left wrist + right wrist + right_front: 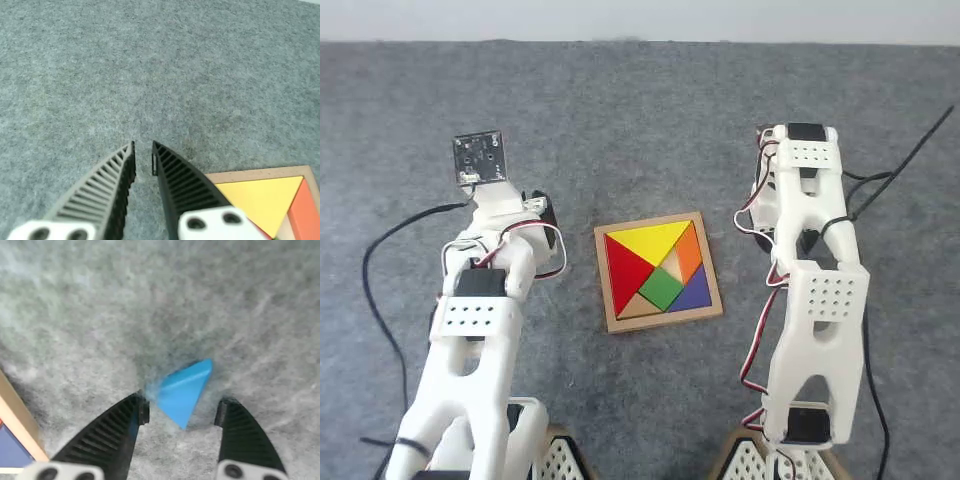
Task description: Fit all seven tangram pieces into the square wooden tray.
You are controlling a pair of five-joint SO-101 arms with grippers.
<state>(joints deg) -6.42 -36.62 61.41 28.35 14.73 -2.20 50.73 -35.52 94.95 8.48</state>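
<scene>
The square wooden tray [608,300] lies on the grey mat between the two arms. It holds a yellow triangle [648,243], a red triangle [624,268], an orange piece [689,250], a green square [662,288] and a dark blue triangle [695,294]. Two wood-coloured patches show among them. A light blue triangle [184,388] lies flat on the mat beside the tray, between the fingers of my open right gripper [182,412]. My left gripper [143,146] hovers over bare mat near a tray corner [260,175], its fingers nearly together on nothing.
The grey mat covers the whole table. Black cables trail beside both arms [380,300]. The right arm [815,300] stands close to the tray's right side, and the tray's edge [17,412] lies beside my right gripper.
</scene>
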